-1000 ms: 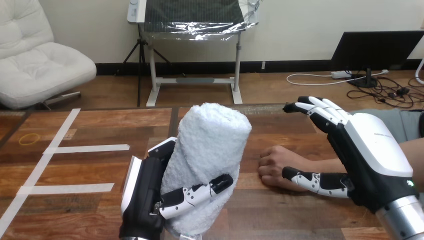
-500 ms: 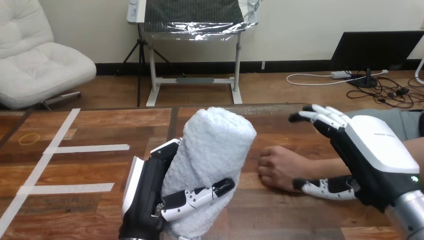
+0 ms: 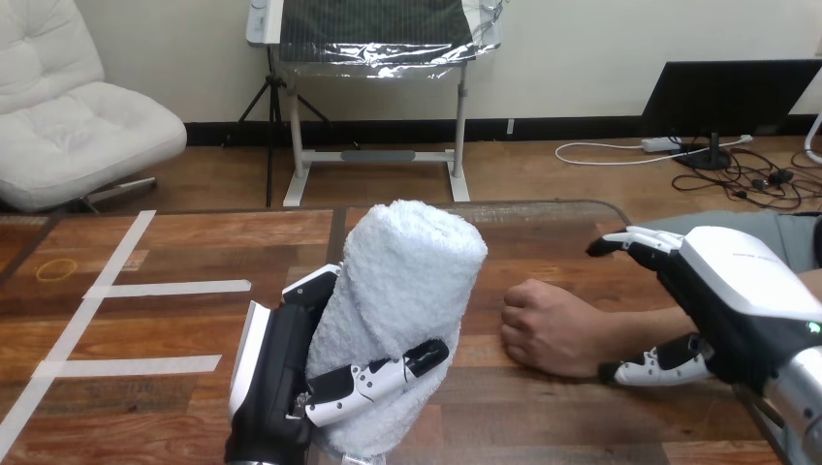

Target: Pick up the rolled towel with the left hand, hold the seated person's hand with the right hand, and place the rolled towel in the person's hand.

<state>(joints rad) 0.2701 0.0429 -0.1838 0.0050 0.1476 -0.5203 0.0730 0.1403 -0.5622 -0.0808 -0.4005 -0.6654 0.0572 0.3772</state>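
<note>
A white rolled towel [image 3: 407, 291] stands nearly upright above the table's near middle. My left hand [image 3: 276, 383] is shut on it, with fingers and thumb wrapped round its lower half. To its right the person's hand [image 3: 548, 329] lies on the wooden table [image 3: 194, 237] as a loose fist, its forearm running off to the right. My right hand [image 3: 742, 291] hovers over that forearm just behind the wrist. Its fingers are stretched out above the forearm and its thumb [image 3: 659, 366] lies on the near side, not curled round it. Whether it touches the forearm I cannot tell.
Strips of white tape [image 3: 170, 288] cross the table's left part, and a small yellow ring mark [image 3: 55, 268] lies at the far left. The table's far edge runs just behind the towel's top.
My right hand has drawn back to the right and lowered along the person's forearm, uncovering the wrist and fist. The towel in my left hand has barely shifted.
</note>
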